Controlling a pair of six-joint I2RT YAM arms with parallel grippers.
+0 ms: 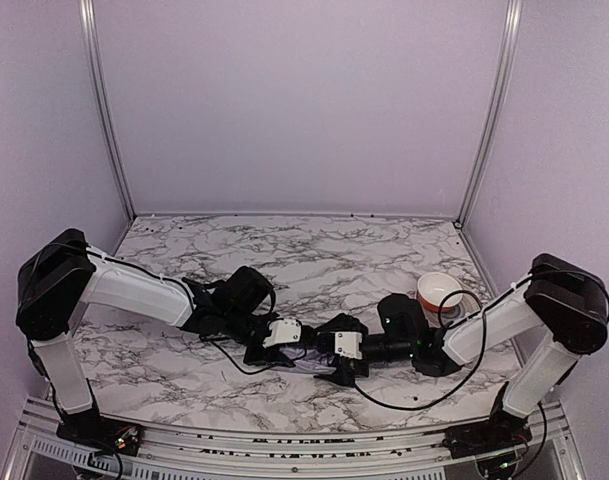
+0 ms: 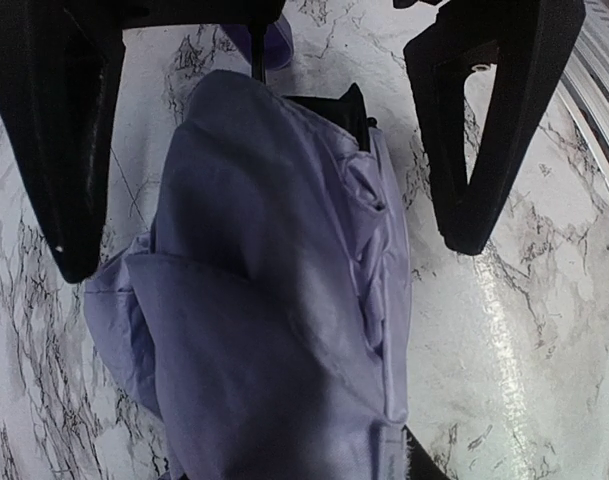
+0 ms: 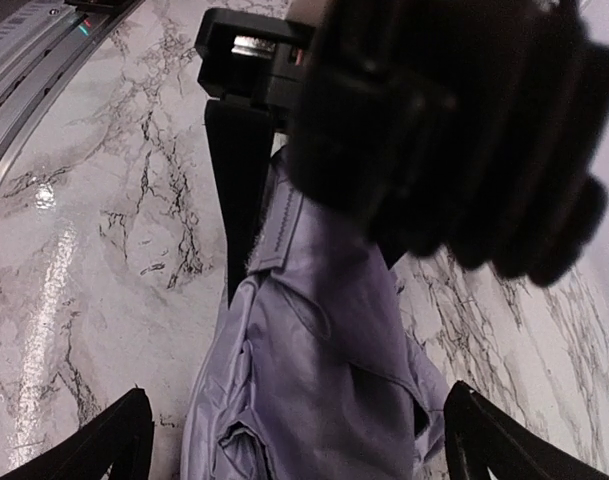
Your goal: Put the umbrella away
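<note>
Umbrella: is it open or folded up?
Folded up. The umbrella lies on the table as a crumpled bundle of fabric, not spread out.

I saw the white marble table carrying the collapsed lavender umbrella near its front edge, and an orange-and-white bowl toward the right.

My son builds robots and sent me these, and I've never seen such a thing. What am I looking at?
Two robot arms, left and right, are bolted to a marble table. The wide picture looks down from above and behind them. The other two come from a camera on each wrist, and the black prongs at the top of each are the other arm's fingers. A lavender umbrella lies between the arms, and a bowl stands by the right one. The left hand pinches the umbrella between its fingers. The right hand is wide open over it. Only the left one grips it.
</note>
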